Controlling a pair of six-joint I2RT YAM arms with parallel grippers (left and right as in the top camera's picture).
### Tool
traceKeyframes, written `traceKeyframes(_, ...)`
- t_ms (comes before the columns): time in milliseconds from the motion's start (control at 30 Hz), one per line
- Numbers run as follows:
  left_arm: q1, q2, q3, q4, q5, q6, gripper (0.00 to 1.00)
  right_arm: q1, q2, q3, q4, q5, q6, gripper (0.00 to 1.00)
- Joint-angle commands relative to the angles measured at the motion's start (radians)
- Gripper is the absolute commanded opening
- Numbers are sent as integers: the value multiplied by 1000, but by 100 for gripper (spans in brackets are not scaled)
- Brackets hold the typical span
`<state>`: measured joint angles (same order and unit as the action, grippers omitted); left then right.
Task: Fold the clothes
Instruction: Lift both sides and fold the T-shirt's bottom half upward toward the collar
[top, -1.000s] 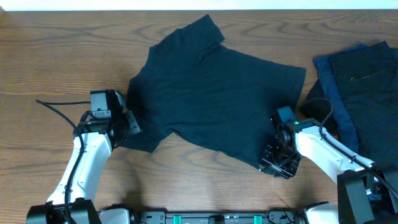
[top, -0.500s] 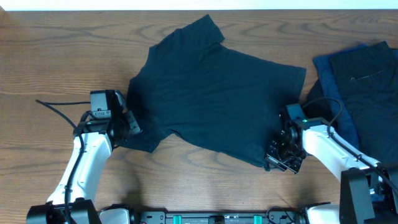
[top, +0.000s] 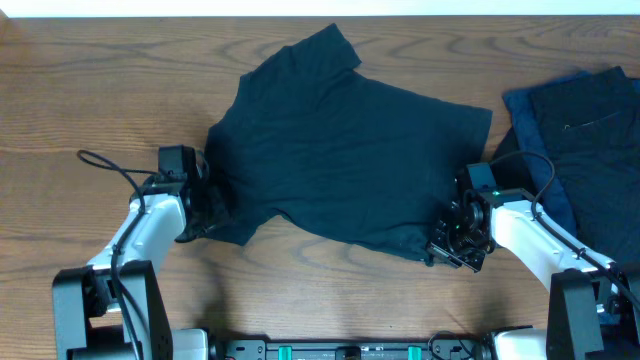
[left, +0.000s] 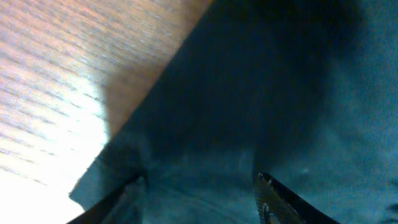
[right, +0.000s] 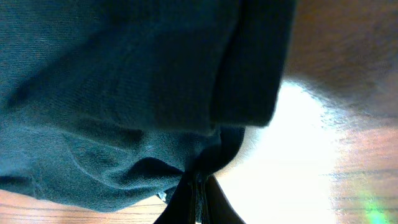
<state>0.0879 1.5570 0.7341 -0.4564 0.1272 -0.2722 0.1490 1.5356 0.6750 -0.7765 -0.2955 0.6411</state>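
Observation:
A dark navy T-shirt (top: 350, 150) lies spread on the wooden table, one sleeve pointing to the back. My left gripper (top: 205, 200) is at its front left sleeve; in the left wrist view its fingers (left: 199, 193) stand open over the cloth (left: 261, 112). My right gripper (top: 445, 245) is at the shirt's front right corner; in the right wrist view its fingers (right: 199, 193) are shut on a bunched fold of the hem (right: 143, 168). More dark clothes with a brighter blue piece (top: 530, 130) are stacked at the right edge.
The stack of clothes (top: 590, 150) sits right beside the right arm. A black cable (top: 105, 165) loops above the left arm. Bare wood (top: 100, 80) lies at the back left.
The right gripper has moved slightly back and pinched the shirt's corner. The left arm has come down and turned onto the sleeve.

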Motion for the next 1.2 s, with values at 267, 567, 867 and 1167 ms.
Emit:
traceKeyframes(267,0,40,27,-37,-32,26,70,-13,19,-9,43,71,-30,4)
traceKeyframes(567,0,-56,142,-202,-32,24,70,-13,19,-9,48,71,-30,4)
traceKeyframes(867,0,32,121,-171,-124,24,70,-13,19,-9,51,70,-48,5)
traceKeyframes(1167,0,149,121,-158,-109,24,67,-13,19,-9,51,70,-53,5)
